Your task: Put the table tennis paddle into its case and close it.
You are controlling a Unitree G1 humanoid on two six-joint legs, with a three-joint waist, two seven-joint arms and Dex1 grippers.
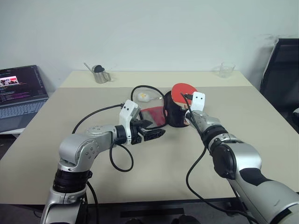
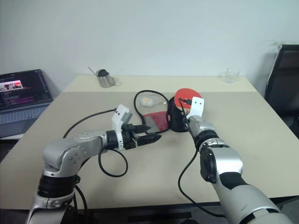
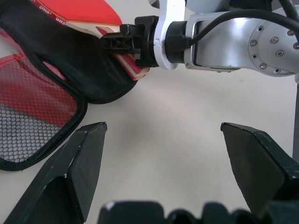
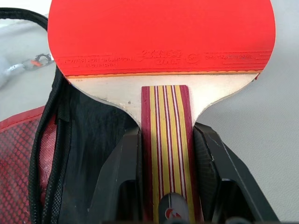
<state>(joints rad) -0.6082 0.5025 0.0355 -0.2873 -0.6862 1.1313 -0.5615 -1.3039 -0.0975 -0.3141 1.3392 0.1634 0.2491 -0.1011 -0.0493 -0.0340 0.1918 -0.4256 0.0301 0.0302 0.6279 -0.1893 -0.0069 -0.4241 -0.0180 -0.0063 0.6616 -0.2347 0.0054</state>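
Note:
The table tennis paddle (image 4: pixel 161 32), red blade and striped wooden handle, is held by its handle in my right gripper (image 4: pixel 166 137), which is shut on it. Its blade (image 1: pixel 182 89) pokes up over the open mouth of the case (image 1: pixel 175 115), a black pouch bulging at mid-table. The case's red-lined mesh flap (image 1: pixel 152 114) lies flat on the table toward my left arm. My left gripper (image 1: pixel 160 133) hovers just short of that flap, open and empty. From the left wrist view, its two fingers (image 3: pixel 86 144) spread wide over bare table beside the case's zipper rim (image 3: pixel 70 116).
A small white-yellow ball (image 1: pixel 143 96) lies inside the black rim of the case's open flap. A metal cup (image 1: pixel 100 75) stands at the back left and a clear glass (image 1: pixel 227 70) at the back right. A laptop (image 1: pixel 18 95) sits off the left edge, a black chair (image 1: pixel 282 70) at right.

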